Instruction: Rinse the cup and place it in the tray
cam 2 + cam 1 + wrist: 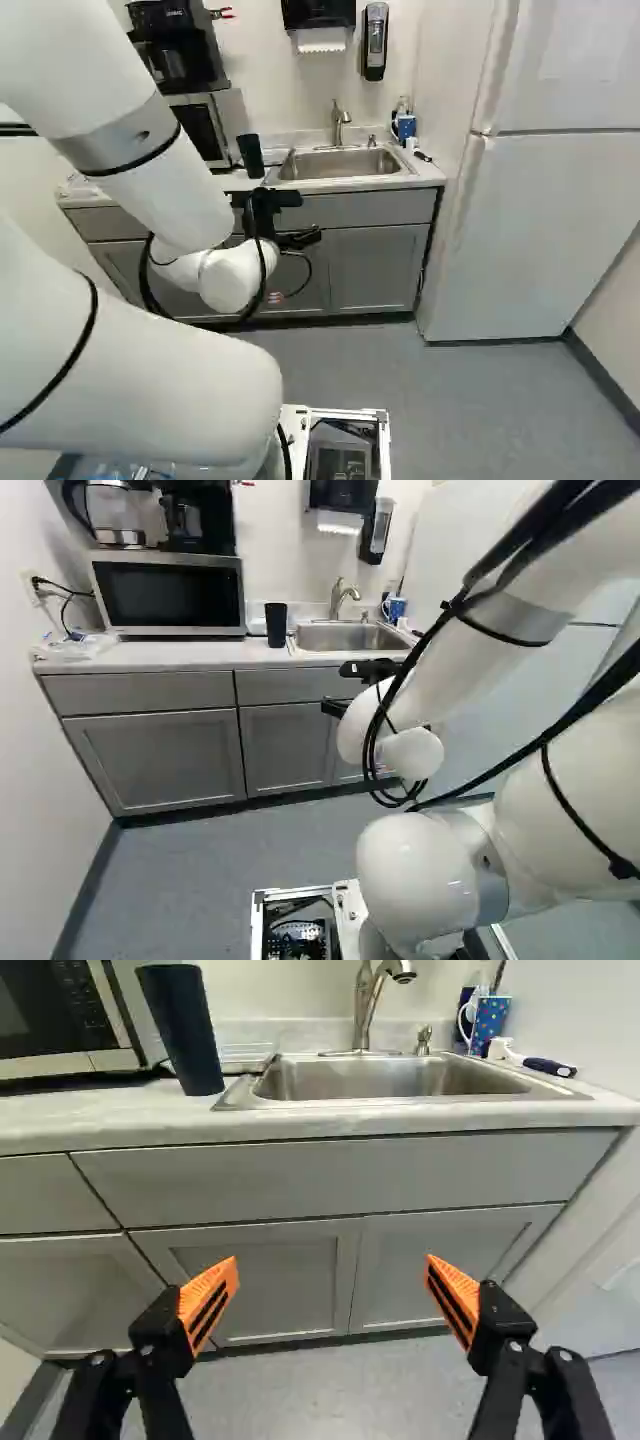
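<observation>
Reaching for the cup came first, with the claw empty and the rinse not yet begun.
The tall black tapered cup (185, 1030) stood upright on the pale marbled surface (90, 1122), just beside the stainless-steel sink (360, 1078) on its microwave (170, 595) side. The black claw with orange pads (331, 1265) was wide open, pointed toward the grey cabinet doors (265, 1275) with nothing between its fingers. The next move seemed to call for lifting it and bringing its fingers around the cup, before carrying that under the curved metal faucet (368, 1005). The inside of the cup could not be seen. No tray could be made out for certain; a flat whitish ribbed thing (245, 1055) lay partly hidden behind the cup, perhaps the tray.
</observation>
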Controlling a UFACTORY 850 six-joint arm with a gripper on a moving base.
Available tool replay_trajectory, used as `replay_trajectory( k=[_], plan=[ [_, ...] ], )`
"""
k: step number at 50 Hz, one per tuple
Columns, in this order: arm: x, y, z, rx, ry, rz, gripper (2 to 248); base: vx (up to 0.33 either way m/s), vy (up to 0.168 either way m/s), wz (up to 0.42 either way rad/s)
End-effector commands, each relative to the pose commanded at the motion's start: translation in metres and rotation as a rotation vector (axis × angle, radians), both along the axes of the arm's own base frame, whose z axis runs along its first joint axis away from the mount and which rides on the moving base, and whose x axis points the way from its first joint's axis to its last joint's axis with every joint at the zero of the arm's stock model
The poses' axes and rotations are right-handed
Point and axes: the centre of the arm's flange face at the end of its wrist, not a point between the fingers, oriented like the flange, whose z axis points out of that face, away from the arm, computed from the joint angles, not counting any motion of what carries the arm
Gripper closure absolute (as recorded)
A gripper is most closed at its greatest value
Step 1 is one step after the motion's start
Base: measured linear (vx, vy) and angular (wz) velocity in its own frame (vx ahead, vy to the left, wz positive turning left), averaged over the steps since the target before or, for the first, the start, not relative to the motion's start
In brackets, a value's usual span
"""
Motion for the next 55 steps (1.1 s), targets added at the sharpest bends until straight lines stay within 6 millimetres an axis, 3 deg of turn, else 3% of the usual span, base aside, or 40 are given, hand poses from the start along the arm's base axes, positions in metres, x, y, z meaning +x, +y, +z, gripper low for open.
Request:
replay_trajectory(
  k=[25,55],
  plan=[
    [0.001,0.0,0.0,0.0,0.0,0.0,3,0.0,0.0,0.0],
    [0.032,0.0,0.027,0.0,-0.064,0.0,3,0.0,0.0,0.0]
  ],
)
